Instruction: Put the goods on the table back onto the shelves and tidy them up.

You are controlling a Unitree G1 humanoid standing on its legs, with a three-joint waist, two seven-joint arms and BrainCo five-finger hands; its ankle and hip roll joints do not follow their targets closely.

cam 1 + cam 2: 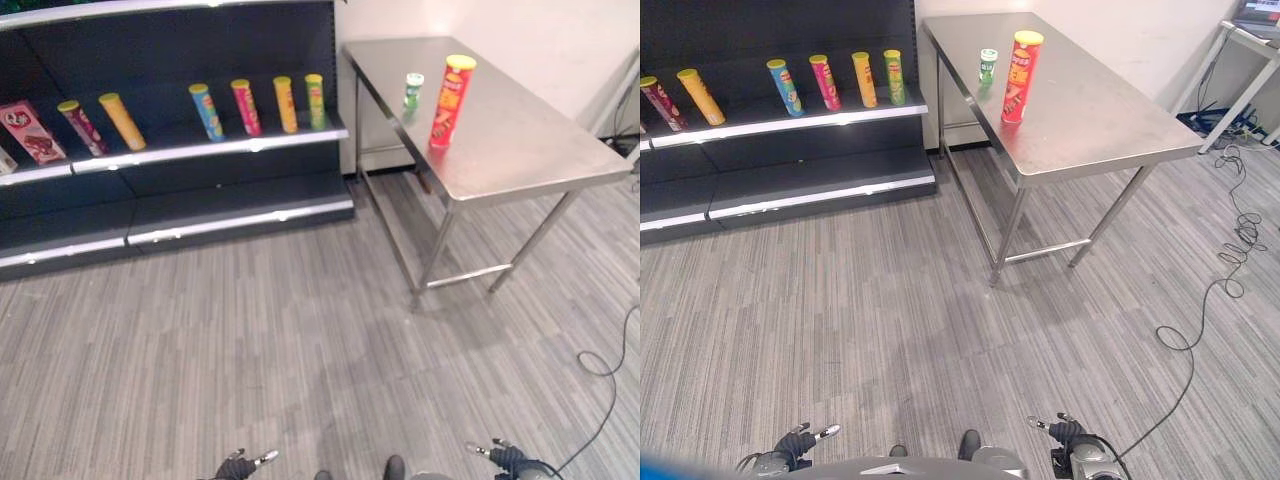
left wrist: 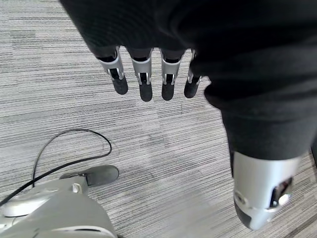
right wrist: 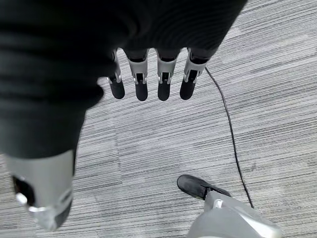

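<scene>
A tall red can [image 1: 451, 100] and a small green can [image 1: 413, 90] stand near the left edge of the steel surface [image 1: 520, 140]. Six cans line the shelf [image 1: 200, 150]. Left hand [image 2: 148, 74] and right hand [image 3: 148, 79] hang open, empty.

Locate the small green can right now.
The small green can stands upright on the steel table, just left of the tall red tube, right of the shelves.

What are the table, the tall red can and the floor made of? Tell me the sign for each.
Table: apparently stainless steel, brushed; it gives dull grey reflections of what stands on it. Tall red can: probably printed cardboard tube with a yellow plastic-looking lid; not certain. Floor: seemingly low-pile carpet, matte with fine grey streaks.
</scene>
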